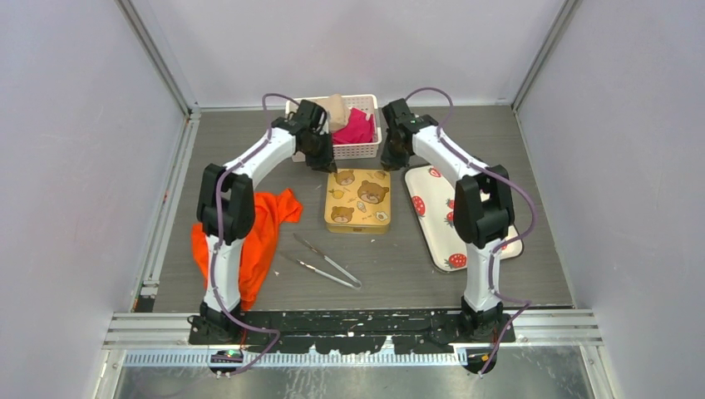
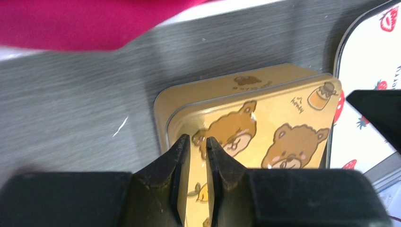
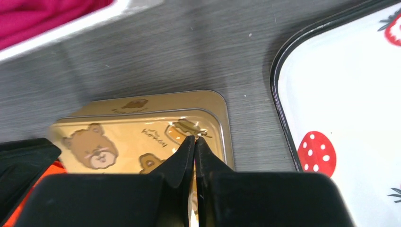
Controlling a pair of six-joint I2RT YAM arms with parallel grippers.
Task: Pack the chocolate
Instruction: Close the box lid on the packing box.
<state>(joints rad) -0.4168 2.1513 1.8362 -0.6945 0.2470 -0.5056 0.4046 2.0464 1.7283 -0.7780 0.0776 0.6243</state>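
Observation:
No chocolate shows in any view. The gold tin [image 1: 357, 199] with bear prints lies in the middle of the table with its lid on. My left gripper [image 1: 321, 160] hangs over the tin's far left corner. In the left wrist view its fingertips [image 2: 197, 140] stand a narrow gap apart over the lid [image 2: 283, 109], and nothing is between them. My right gripper [image 1: 389, 158] is at the tin's far right corner. Seen from the right wrist, it [image 3: 195, 138] is shut and empty, with its tips over the lid [image 3: 137, 127].
A white tray [image 1: 432, 229] with strawberry prints lies right of the tin, under the right arm. A white basket [image 1: 356, 150] holding a magenta cloth [image 1: 356, 129] stands behind the tin. An orange cloth [image 1: 258, 229] lies at the left, and metal tongs [image 1: 320, 262] in front.

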